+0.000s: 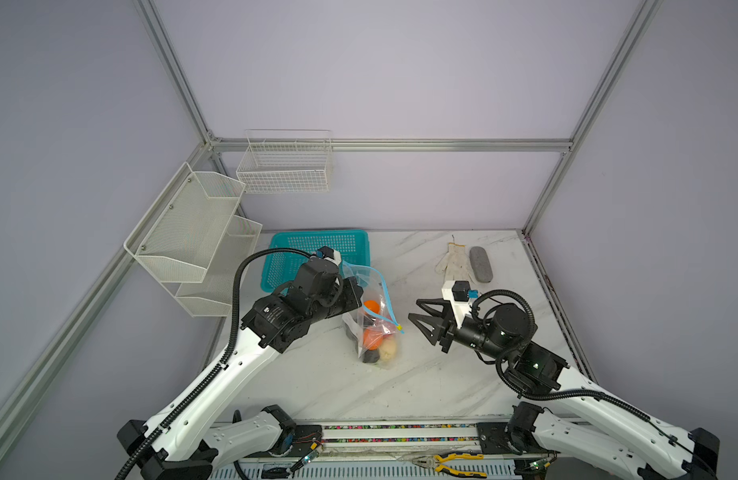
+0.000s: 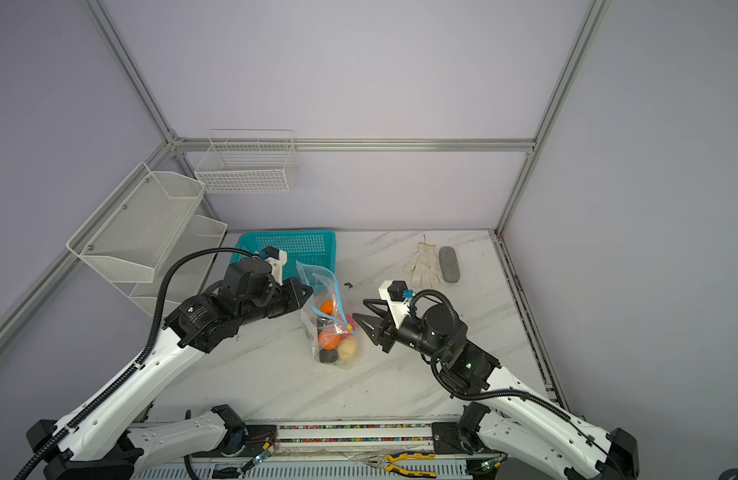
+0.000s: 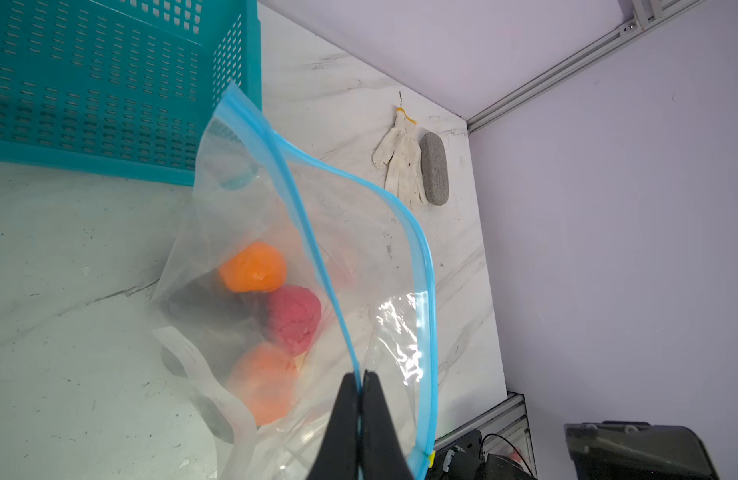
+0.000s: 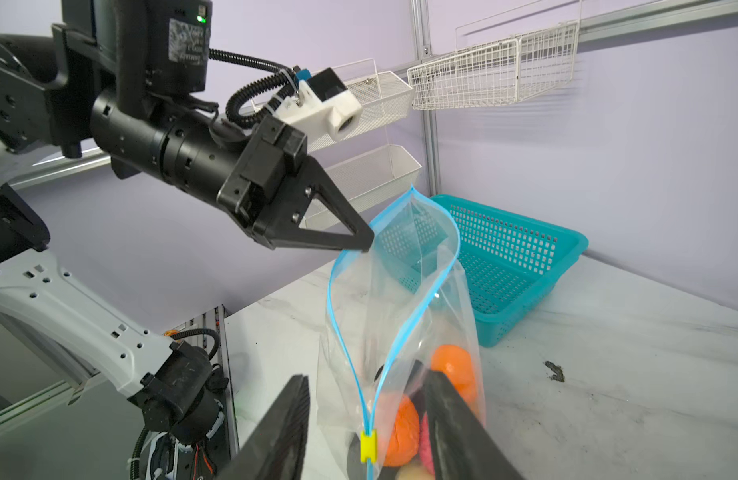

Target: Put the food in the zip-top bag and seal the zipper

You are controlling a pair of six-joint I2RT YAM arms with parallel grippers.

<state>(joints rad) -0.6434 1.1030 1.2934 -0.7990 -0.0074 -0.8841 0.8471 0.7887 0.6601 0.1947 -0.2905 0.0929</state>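
Clear zip-top bag [image 3: 234, 216] holds the food [image 3: 254, 268]; zipper [image 3: 426, 266] unsealed, left gripper [image 3: 361, 376] pinching it, right gripper [image 4: 365, 382] spread around slider [image 4: 368, 446].

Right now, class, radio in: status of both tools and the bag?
Left tool shut on zipper. Right tool open beside yellow slider. Food in bag, mouth unsealed. Nothing blocking.

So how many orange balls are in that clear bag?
2. The upper orange ball lies nearer the bag's mouth. The lower orange ball sits deeper, beside the cream ball. Others may be hidden.
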